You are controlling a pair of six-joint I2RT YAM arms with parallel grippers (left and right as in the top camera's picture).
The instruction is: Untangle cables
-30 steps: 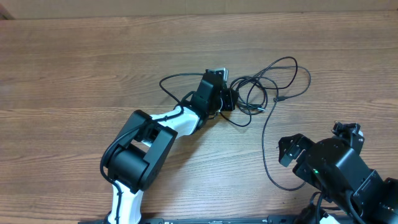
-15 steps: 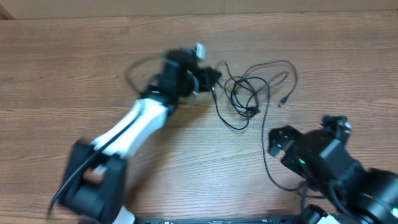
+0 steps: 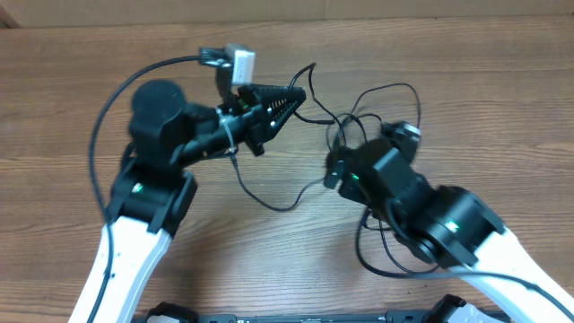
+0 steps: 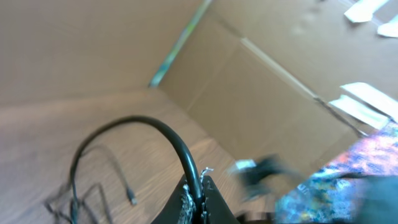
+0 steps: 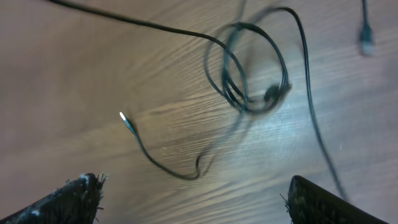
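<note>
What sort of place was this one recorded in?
Probably a robot test bench in a lab or workshop, not a home: a wood-grain table, plain cardboard panels standing behind it, and loose black cables laid out for handling.

Nothing readable here, tbh. The white stickers (image 4: 368,10) on the cardboard wall (image 4: 267,93) in the left wrist view are way too blurry to make out any print. The colourful patch (image 4: 367,165) at the lower right is just a smear. The little white block (image 3: 240,63) in the overhead view shows no legible lettering either.
</note>
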